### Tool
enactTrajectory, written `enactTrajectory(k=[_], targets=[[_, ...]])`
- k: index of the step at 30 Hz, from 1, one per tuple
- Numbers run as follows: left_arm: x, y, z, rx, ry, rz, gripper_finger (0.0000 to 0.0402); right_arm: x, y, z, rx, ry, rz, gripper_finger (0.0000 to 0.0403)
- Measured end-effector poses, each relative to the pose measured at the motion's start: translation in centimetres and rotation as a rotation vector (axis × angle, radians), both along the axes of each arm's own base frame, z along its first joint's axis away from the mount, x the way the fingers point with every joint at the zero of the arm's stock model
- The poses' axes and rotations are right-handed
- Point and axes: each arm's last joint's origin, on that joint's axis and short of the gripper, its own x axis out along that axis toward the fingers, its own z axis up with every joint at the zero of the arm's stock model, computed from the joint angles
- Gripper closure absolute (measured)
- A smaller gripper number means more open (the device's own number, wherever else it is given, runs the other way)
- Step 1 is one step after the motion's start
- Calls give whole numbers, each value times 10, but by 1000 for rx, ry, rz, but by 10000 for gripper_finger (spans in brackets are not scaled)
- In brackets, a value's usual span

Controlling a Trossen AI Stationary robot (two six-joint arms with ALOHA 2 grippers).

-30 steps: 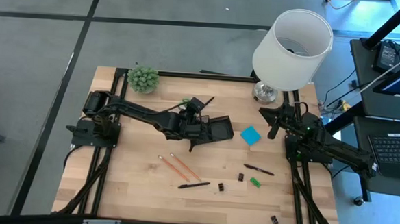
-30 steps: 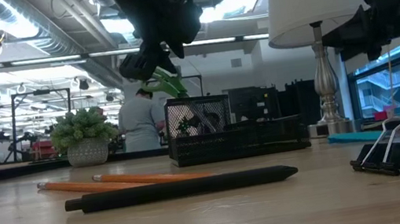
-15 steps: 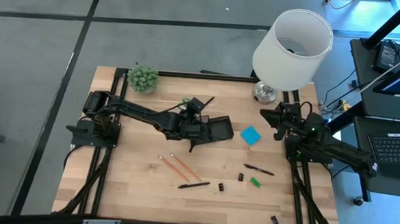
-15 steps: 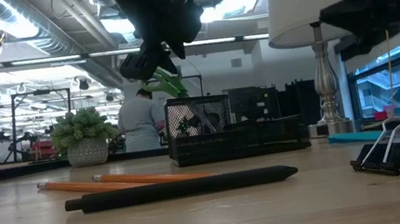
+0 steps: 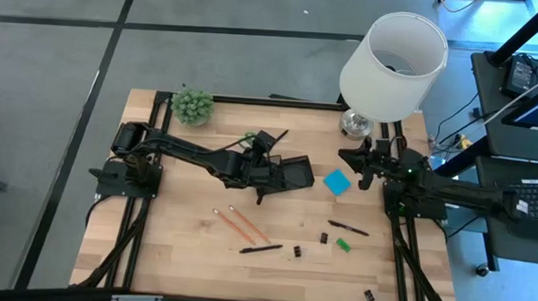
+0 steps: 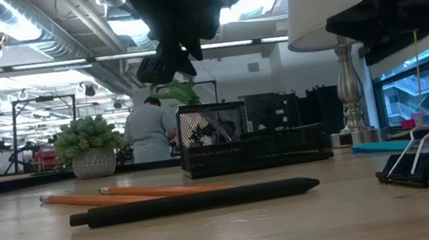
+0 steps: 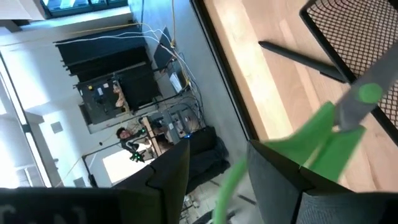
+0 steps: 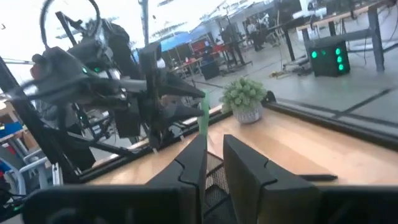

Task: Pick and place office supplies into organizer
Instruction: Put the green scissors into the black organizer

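My left gripper (image 5: 258, 155) (image 7: 217, 155) hovers over the left end of the black mesh organizer (image 5: 291, 175) (image 6: 253, 148) and is shut on the green-handled scissors (image 7: 329, 130) (image 6: 174, 92). My right gripper (image 5: 353, 164) (image 8: 214, 140) is raised beside the lamp base, fingers part open, touching nothing. The blue sticky-note pad (image 5: 337, 182) lies flat between it and the organizer. Two orange pencils (image 5: 237, 224) (image 6: 123, 193), a black pen (image 5: 260, 250) (image 6: 193, 201), a second pen (image 5: 348, 228), small black clips (image 5: 297, 251) (image 6: 413, 167) and a green piece (image 5: 343, 245) lie on the near half of the table. My left gripper pinches the scissors by a green handle loop (image 7: 233, 180), which passes between its two fingers. The fingers slant down from above. The grey pivot and blades reach out beyond the fingertips toward the organizer's mesh. The scissors are lifted clear and tilted just above the tall compartment.
A green potted plant (image 5: 192, 106) stands at the far left corner and a white-shaded lamp (image 5: 392, 65) at the far right. Another black pen (image 5: 279, 134) lies behind the organizer. One clip (image 5: 369, 295) sits near the near right edge. A person shows in the room beyond.
My right gripper has moved toward the table's left, from beside the lamp base toward the blue pad. My left gripper and the scissors have shifted only slightly above the organizer.
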Motion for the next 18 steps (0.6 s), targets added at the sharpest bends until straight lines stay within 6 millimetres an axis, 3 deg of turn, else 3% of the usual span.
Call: enactTrajectory(k=[18], targets=[[-4,-10,8,64,-13,-2,253,66,-2,20,7,234,98,345]])
